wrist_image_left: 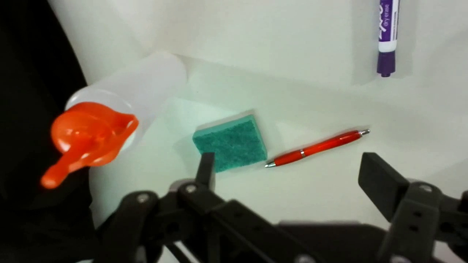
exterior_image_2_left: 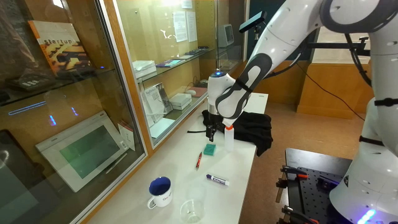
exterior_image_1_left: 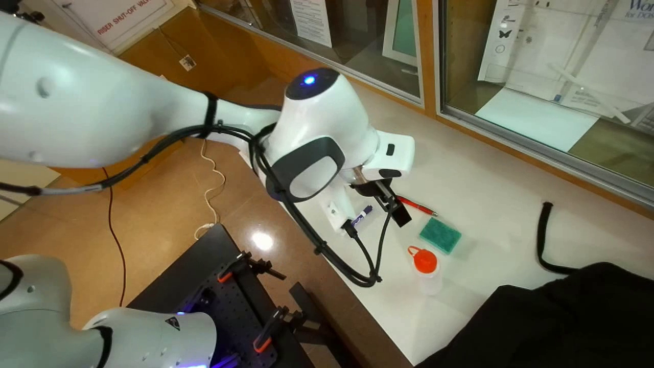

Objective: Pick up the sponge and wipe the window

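"Teal-green, flat, rectangular, one: the sponge [wrist_image_left: 234, 144], lying on the white table [wrist_image_left: 314, 91] in my wrist view. Red pen [wrist_image_left: 316, 149], one, tip at the sponge's corner; touching or just beside, I cannot tell. Bottle [wrist_image_left: 140, 87], red-capped, one, near the sponge on the side away from the pen."

"Condition of the gripper [wrist_image_left: 287, 166]?"

"Its fingers [wrist_image_left: 382, 182] stand wide apart, nothing held. Their midpoint is offset toward the sponge's pen end; one finger covers a corner at the opposite end. Sponge's long axis: roughly finger to finger, much the pen's direction."

"Your reading of the move?"

"I should slide over the sponge, off the pen, perhaps turn to pinch it the short way, then lower."

"Position of the window [exterior_image_1_left: 552, 76]?"

"In an exterior view: well apart from the sponge [exterior_image_1_left: 440, 235], along the table's edge. Gripper hangs near the sponge, not touching."

"Anything further?"

"In an exterior view: sponge [exterior_image_2_left: 209, 149] between window and robot's base [exterior_image_2_left: 357, 189], gripper [exterior_image_2_left: 210, 136] above it with a gap. Finger spacing I cannot tell from there. Wiping, I judge, not begun."
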Motion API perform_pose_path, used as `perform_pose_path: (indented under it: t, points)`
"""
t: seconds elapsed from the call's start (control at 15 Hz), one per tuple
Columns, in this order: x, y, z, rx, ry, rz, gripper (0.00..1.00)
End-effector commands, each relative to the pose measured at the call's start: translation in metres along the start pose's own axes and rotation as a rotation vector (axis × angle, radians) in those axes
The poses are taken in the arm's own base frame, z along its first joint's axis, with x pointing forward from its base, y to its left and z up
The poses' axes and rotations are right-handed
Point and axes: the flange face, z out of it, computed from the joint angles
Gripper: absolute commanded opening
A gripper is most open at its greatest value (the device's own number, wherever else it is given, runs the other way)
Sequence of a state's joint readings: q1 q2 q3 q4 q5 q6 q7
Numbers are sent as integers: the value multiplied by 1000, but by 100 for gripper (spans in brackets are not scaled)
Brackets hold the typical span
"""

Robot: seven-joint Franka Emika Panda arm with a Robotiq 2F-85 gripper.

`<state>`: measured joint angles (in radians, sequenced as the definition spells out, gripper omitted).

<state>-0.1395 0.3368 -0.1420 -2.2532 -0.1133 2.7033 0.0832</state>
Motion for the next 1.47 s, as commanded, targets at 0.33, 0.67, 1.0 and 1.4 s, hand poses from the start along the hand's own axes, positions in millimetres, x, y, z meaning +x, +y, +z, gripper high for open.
perform_pose_path:
  t: [0.33,0.67,1.0,1.4]
  points:
    - [32,-19,85,-71,-90,-126,100]
    - [42,-20,104,-166,-128,-297,100]
    - [39,-18,106,-176,-119,-287,100]
    - [58,-13,133,-183,-57,-344,100]
